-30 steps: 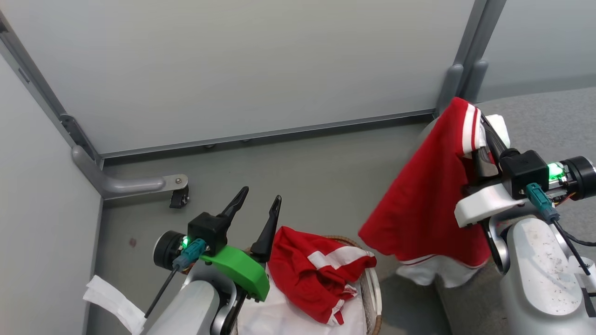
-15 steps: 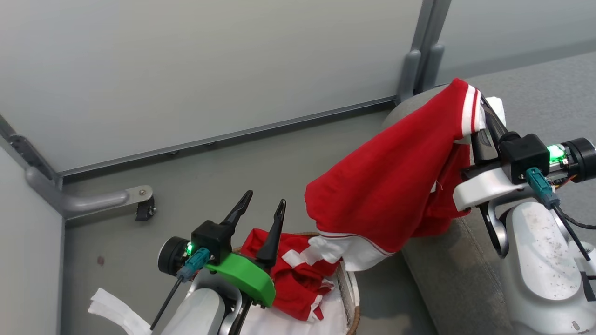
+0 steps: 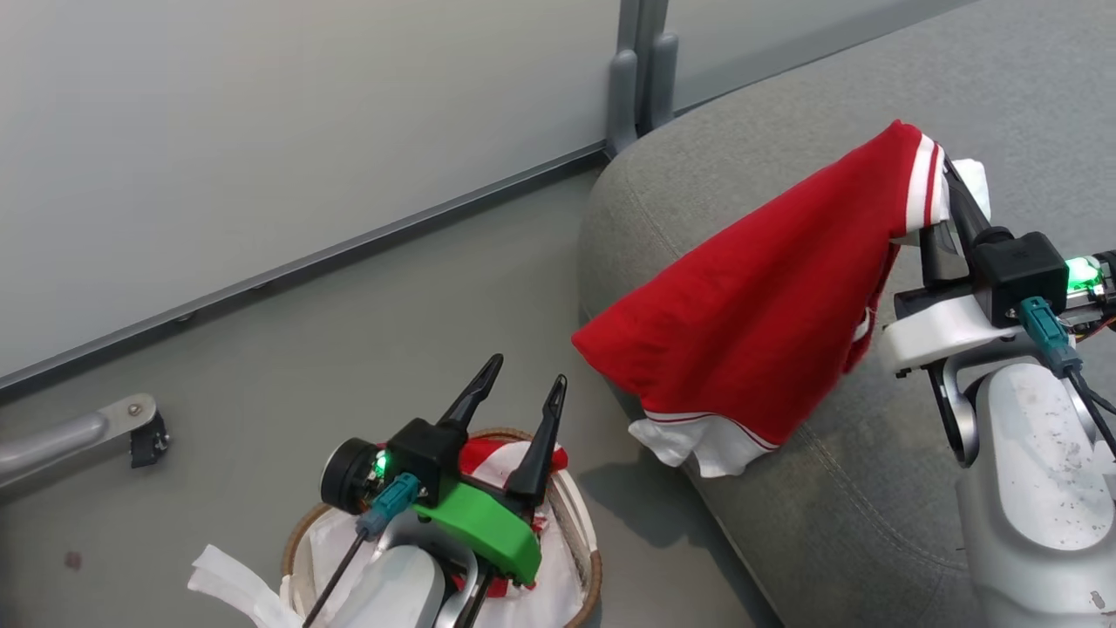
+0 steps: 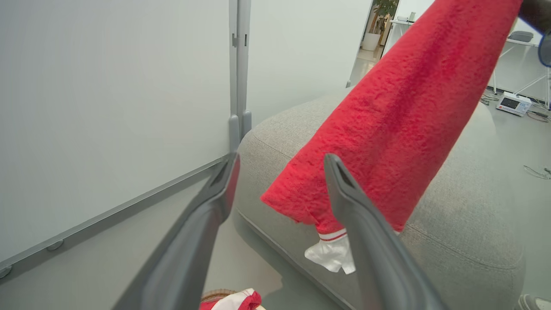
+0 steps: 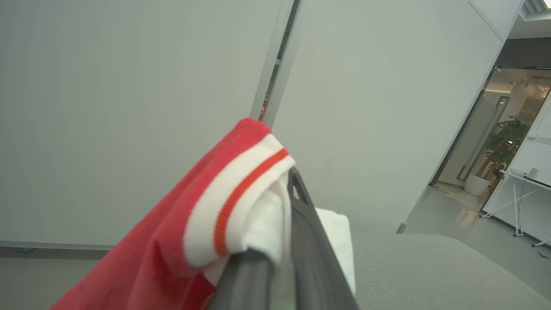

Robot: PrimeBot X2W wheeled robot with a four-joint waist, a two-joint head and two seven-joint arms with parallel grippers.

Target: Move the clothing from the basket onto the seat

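The right tool (image 3: 950, 187) is pressed together, pinching a red garment (image 3: 767, 323) by its white-striped cuff (image 3: 920, 179). A bit of white cloth is caught in the same grip. The garment hangs from the tool down and to the left, over the grey seat (image 3: 741, 131), and its white hem (image 3: 697, 440) dangles at the seat's rounded front edge. Whether the fabric touches the seat cannot be told.

The left tool (image 3: 528, 371) is spread wide and holds nothing. It hovers over the basket (image 3: 595, 558), which stands on the floor (image 3: 349, 331) just beside the seat. A second garment (image 3: 497, 455), red with a white band, lies in the basket on the white liner (image 3: 558, 576), partly hidden behind the left arm.
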